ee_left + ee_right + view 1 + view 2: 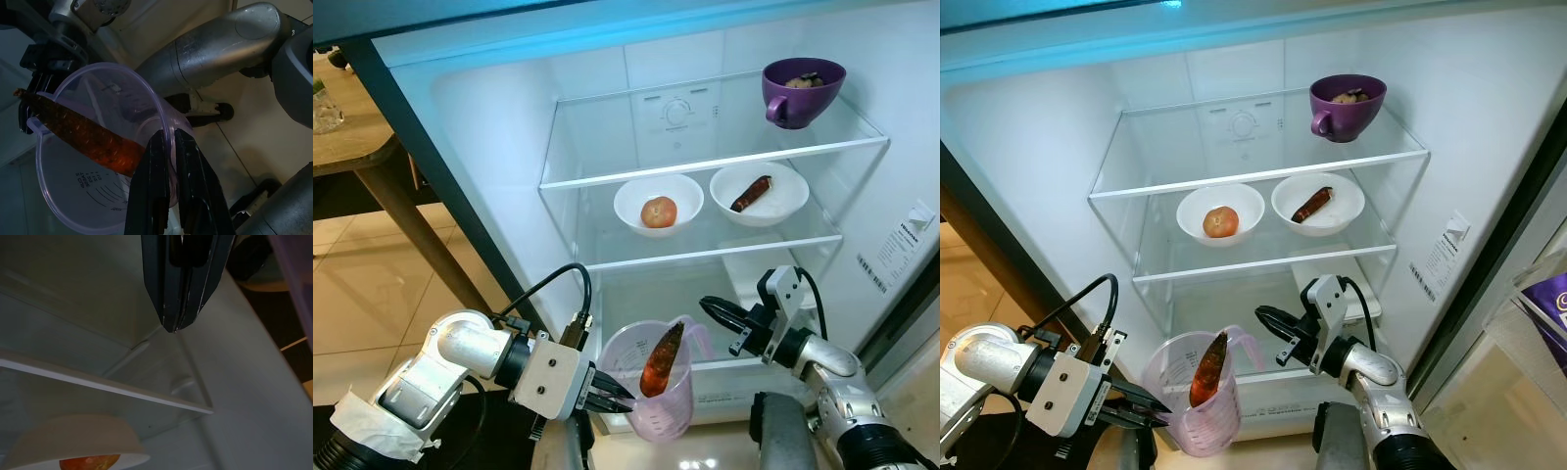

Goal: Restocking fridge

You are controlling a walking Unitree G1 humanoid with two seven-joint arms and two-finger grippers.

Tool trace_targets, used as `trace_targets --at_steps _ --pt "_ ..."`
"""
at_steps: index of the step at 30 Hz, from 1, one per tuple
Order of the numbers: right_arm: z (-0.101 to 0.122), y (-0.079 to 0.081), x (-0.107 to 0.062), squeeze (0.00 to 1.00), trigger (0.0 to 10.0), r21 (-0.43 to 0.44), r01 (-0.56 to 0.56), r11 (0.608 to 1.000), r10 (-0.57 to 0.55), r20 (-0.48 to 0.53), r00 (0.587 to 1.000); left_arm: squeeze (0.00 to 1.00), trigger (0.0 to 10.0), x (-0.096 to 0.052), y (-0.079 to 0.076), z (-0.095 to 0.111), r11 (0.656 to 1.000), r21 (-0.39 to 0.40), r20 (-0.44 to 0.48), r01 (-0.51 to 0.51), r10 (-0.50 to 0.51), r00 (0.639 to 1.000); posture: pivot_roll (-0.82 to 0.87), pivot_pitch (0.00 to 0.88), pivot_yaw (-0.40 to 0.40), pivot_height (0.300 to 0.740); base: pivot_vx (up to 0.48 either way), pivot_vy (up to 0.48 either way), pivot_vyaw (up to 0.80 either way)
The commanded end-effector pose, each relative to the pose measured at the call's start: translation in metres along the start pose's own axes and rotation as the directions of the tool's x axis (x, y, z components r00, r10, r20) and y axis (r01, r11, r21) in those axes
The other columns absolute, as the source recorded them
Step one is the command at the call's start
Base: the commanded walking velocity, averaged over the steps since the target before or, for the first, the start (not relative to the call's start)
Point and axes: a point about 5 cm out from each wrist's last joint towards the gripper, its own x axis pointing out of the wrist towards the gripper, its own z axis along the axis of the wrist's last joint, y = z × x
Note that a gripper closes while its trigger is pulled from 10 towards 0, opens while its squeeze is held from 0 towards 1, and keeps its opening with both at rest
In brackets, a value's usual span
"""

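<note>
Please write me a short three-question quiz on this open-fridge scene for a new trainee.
1. True or false: the left gripper is shut on the rim of the clear measuring jug.
2. What lies in the white bowl on the left of the middle shelf? A) a round reddish fruit B) an egg C) nothing
3. Fill in: the purple cup stands on the ____ shelf of the fridge.

Key:
1. True; the left wrist view shows the fingers pinching the jug's wall, with a long reddish-brown vegetable standing inside.
2. A.
3. Top.
The right gripper is shut on nothing, in front of the lower compartment.
</note>
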Motion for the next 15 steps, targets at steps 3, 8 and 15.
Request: trace_targets --at_steps 3,8,15 --pt "-0.002 -0.008 -0.009 0.0 10.0 0.032 0.049 0.998 -0.049 -0.005 0.999 0.0 10.0 0.0 0.002 -0.002 1.0 0.013 -0.016 -0.011 0.011 1.0 0.05 0.064 0.09 0.447 0.0 0.0 0.0" --pt "-0.001 -0.026 -0.025 1.0 10.0 0.049 0.138 0.989 -0.137 -0.023 0.99 0.0 10.0 -0.014 0.008 -0.013 0.998 0.0 -0.084 -0.067 0.067 0.994 0.06 0.064 0.089 0.447 0.0 0.0 0.0" --pt "-0.005 -0.037 -0.042 1.0 10.0 0.029 0.201 0.979 -0.198 -0.072 0.978 0.0 10.0 -0.028 0.015 -0.032 0.985 0.005 -0.182 -0.174 0.172 0.968 0.05 0.06 0.087 0.447 0.0 0.0 0.0"
